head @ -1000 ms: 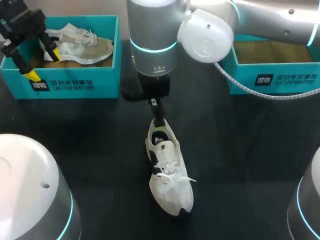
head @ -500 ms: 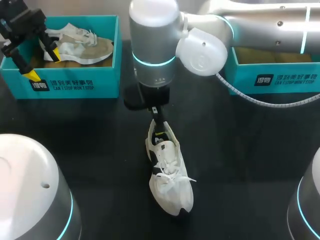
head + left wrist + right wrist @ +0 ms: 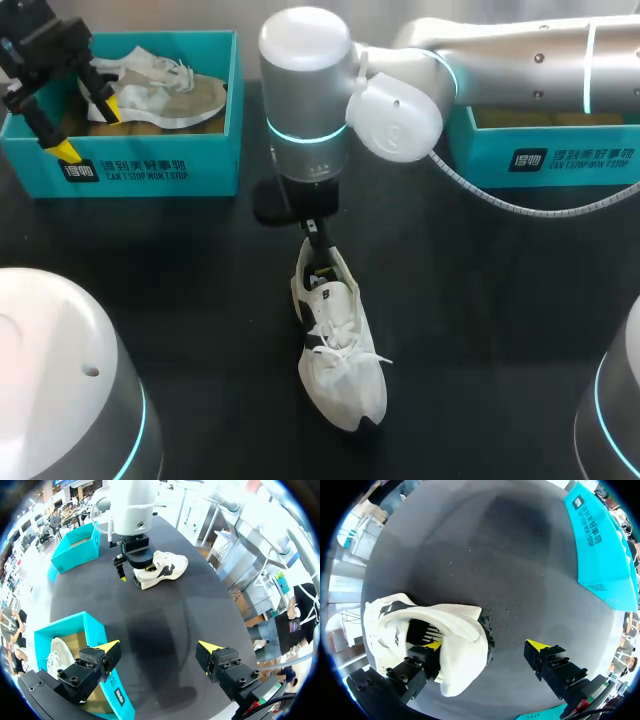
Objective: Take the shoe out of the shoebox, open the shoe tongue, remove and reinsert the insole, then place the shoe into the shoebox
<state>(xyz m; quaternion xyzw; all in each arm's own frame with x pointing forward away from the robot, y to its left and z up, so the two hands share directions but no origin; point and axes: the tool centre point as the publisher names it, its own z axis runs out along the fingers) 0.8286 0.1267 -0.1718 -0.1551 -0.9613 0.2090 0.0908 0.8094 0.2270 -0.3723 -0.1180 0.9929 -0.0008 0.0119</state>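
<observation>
Right claw (image 3: pixel 485 646) spread, one fingertip (image 3: pixel 432 646) inside white shoe (image 3: pixel 455 625) heel, visible from above. White shoe at centre of bench (image 3: pixel 500 300). Left claw (image 3: pixel 88 128) spread, upper left, over shoebox (image 3: pixel 150 165) edge.

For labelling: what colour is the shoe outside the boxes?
The shoe is white with black markings; left wrist view shows it best.

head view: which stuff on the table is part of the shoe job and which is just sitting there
In the job:
white shoe on the table
right gripper, open, one finger inside the heel
empty shoebox at right, likely its box

Just there:
left shoebox
second shoe inside it
left gripper, open, over that box's front edge
</observation>
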